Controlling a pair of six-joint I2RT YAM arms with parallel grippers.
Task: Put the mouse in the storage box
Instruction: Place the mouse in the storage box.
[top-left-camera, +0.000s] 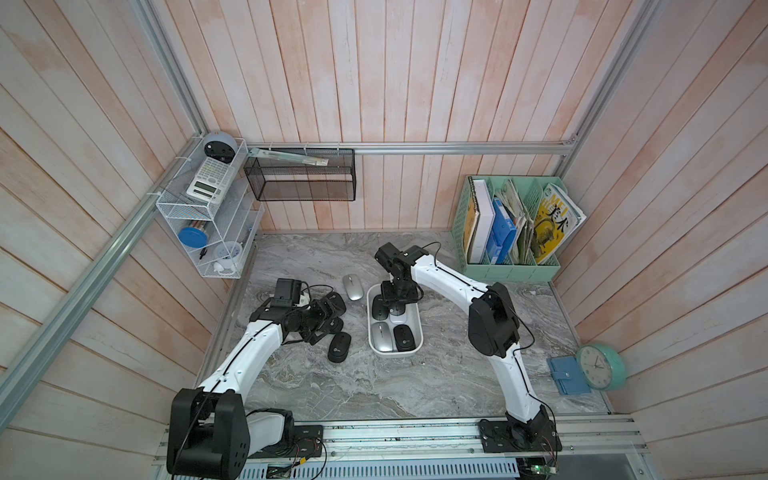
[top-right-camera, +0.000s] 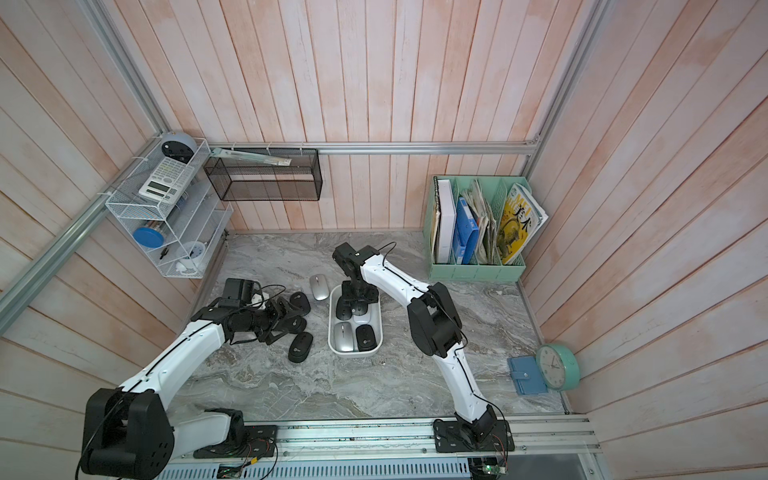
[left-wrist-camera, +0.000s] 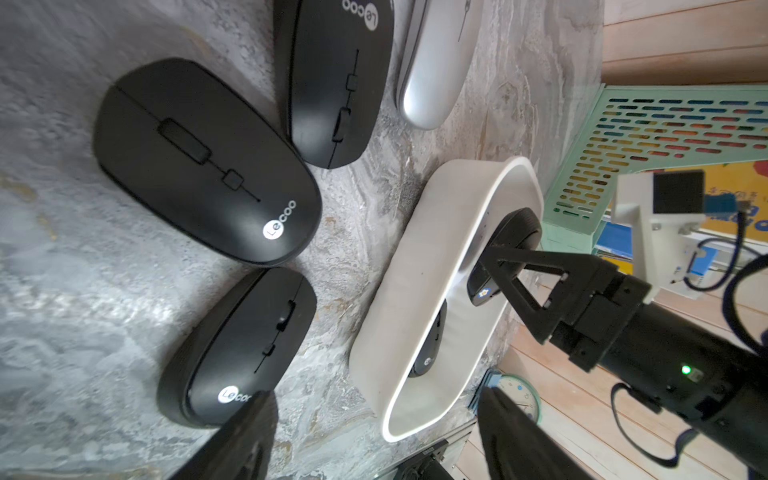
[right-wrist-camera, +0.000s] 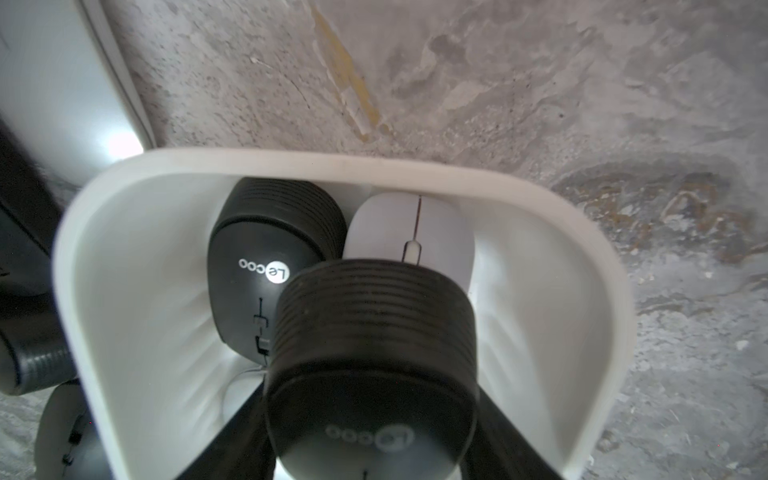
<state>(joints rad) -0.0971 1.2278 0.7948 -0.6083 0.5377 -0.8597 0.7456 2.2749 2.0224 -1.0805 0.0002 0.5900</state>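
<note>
Black mouse (right-wrist-camera: 370, 324) hangs clamped in the right hand (right-wrist-camera: 370, 419), low over the storage box (right-wrist-camera: 332, 160).

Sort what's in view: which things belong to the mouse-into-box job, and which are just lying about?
Job in hand:
- storage box
- black mouse gripped by the right gripper over the box
- mice already inside
- loose black mice and silver mouse on the table

Lying about:
- green file holder
- teal clock
- blue wallet
- black mesh basket
- wire rack with calculator
</note>
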